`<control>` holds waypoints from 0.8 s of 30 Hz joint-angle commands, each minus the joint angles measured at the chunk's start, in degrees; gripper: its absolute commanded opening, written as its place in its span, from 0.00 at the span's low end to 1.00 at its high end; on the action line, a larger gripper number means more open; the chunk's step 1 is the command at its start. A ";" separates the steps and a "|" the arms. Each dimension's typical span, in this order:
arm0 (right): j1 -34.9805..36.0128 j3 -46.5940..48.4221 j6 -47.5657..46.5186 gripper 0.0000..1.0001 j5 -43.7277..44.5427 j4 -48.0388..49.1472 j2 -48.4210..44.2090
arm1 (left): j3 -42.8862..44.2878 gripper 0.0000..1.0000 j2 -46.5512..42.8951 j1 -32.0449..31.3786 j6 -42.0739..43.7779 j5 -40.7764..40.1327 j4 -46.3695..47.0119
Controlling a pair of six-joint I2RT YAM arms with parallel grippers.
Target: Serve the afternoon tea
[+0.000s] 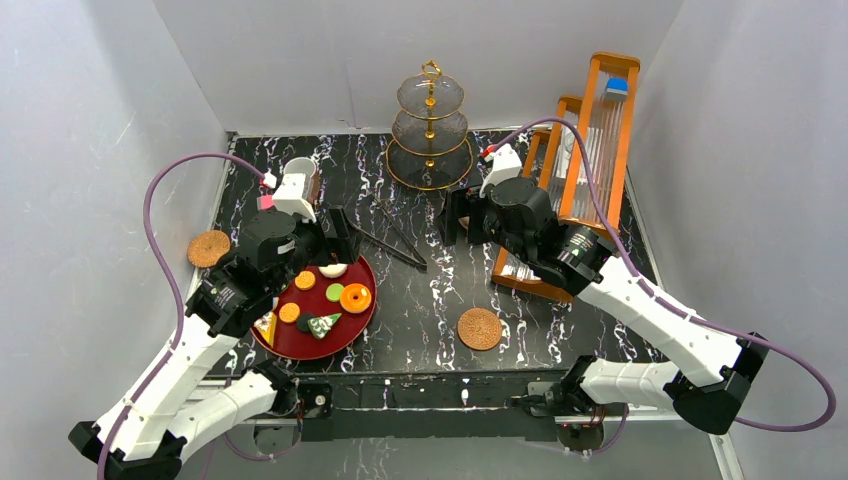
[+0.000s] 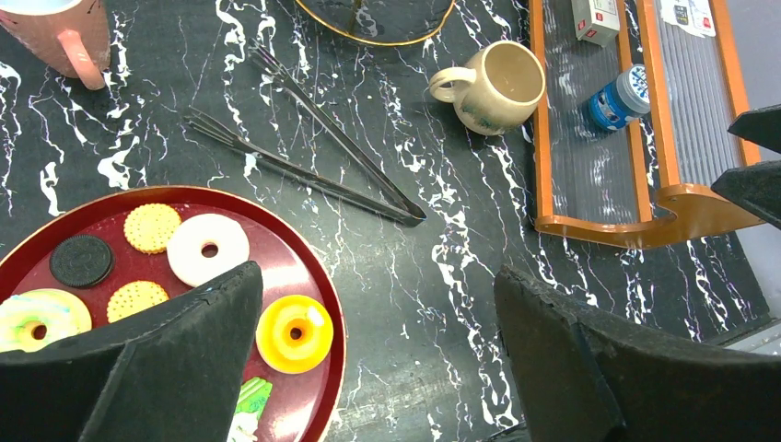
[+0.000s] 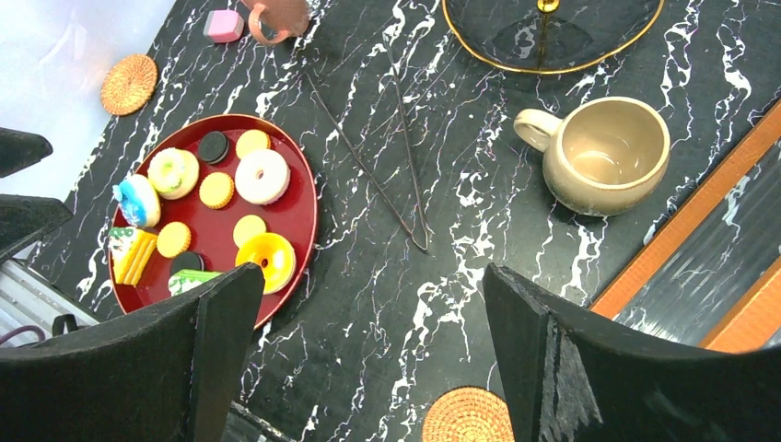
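Observation:
Toy pastries lie on a round red tray (image 1: 360,325), among them a yellow donut (image 2: 295,333), a white donut (image 2: 208,249) and biscuits (image 3: 217,190). My left gripper (image 1: 338,236) is open and empty above the tray's far right edge (image 2: 378,276). My right gripper (image 1: 462,224) is open and empty over the table centre (image 3: 373,276). The beige mug (image 3: 603,152) stands by the rack; my right arm hides it in the top view. A pale pinkish mug (image 2: 55,32) stands far left. Woven coasters lie at left (image 1: 208,248) and near front (image 1: 479,328). The gold three-tier stand (image 1: 430,130) is at the back.
Black tongs (image 1: 400,238) lie between the tray and the stand. An orange wooden rack (image 1: 590,150) with small packets and a blue bottle (image 2: 619,97) fills the right side. A small pink block (image 3: 223,25) lies by the pinkish mug. White walls enclose the table.

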 commanded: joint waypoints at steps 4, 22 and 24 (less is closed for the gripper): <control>0.29 -0.90 0.75 0.99 0.42 3.65 -1.66 | 0.78 0.93 -0.56 -0.25 1.22 -1.75 -0.06; 0.29 -1.50 -8.55 0.99 -9.75 9.70 0.46 | -1.12 0.94 1.14 -0.24 6.45 -9.74 1.64; 0.29 -0.27 -9.34 0.99 -10.50 9.19 2.72 | -1.31 0.94 0.19 -0.20 7.52 -10.91 1.65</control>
